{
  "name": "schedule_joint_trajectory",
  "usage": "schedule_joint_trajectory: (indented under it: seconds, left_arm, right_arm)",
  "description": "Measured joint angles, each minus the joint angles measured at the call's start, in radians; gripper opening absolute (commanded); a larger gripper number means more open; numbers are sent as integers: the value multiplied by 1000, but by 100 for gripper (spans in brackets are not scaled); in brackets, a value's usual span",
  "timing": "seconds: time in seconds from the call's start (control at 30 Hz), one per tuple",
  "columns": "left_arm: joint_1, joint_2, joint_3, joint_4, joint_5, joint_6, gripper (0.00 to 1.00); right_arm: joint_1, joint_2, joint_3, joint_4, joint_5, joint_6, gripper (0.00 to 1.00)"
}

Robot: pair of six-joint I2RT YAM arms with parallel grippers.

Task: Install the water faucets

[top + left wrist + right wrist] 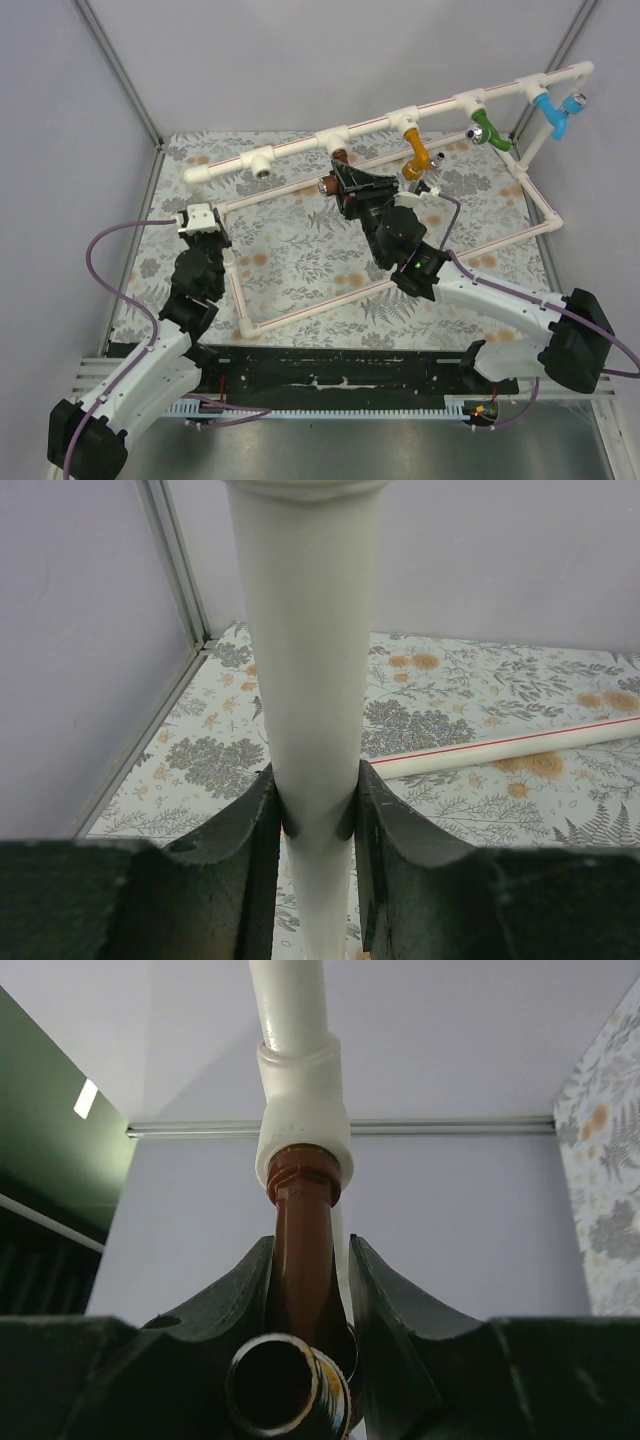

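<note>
The dark reddish-brown faucet (pixel 299 1210) has its threaded end in a white tee (pixel 303 1110) of the pipe frame, its silvery open end (pixel 285 1388) facing the right wrist camera. My right gripper (pixel 310 1243) is shut on its body. From above, this faucet (pixel 339 158) and right gripper (pixel 342 178) sit at the frame's upper rail. The orange-yellow faucet (pixel 415 152) hangs from the tee to its right, untouched. My left gripper (pixel 315 770) is shut on a white frame pipe (pixel 305 630), at the frame's left corner (pixel 205 222).
A green tap (pixel 487 130) and a light blue tap (pixel 555 110) hang on the rail's right end. One tee outlet (pixel 262 163) at the left shows an open hole. The white pipe frame (pixel 300 310) lies across the floral mat, with walls close on both sides.
</note>
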Motion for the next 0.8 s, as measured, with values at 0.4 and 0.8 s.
schedule_joint_trajectory:
  seconds: [0.4, 0.8]
  left_arm:
    - [6, -5, 0, -5, -11, 0, 2]
    - [6, -3, 0, -2, -11, 0, 2]
  right_arm:
    - [-76, -71, -136, 50, 16, 39, 92]
    - [-77, -346, -180, -37, -122, -697, 94]
